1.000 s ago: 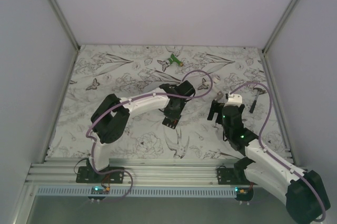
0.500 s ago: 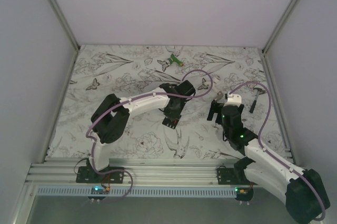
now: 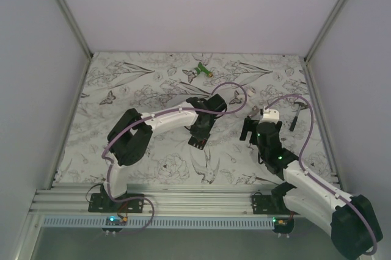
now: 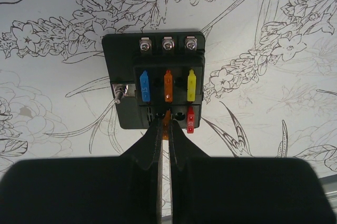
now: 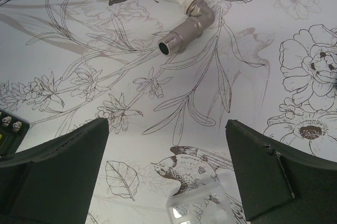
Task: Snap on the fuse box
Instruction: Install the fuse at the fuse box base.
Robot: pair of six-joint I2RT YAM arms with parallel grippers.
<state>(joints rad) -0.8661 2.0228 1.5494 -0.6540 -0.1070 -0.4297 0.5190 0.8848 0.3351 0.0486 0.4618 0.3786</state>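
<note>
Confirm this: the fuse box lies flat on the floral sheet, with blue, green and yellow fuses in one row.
Not green: the left wrist view shows the middle fuse of that row in the fuse box is orange. The rest is right.

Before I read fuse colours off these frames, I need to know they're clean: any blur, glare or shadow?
Left wrist: the fuse box is sharp and evenly lit, fuse colours clear; the left gripper, close to the lens, is dark and soft. Right wrist: the metal pipe fitting is crisp, with a faint shadow. Top external: even light, no glare, fuse box too small to read.
</note>
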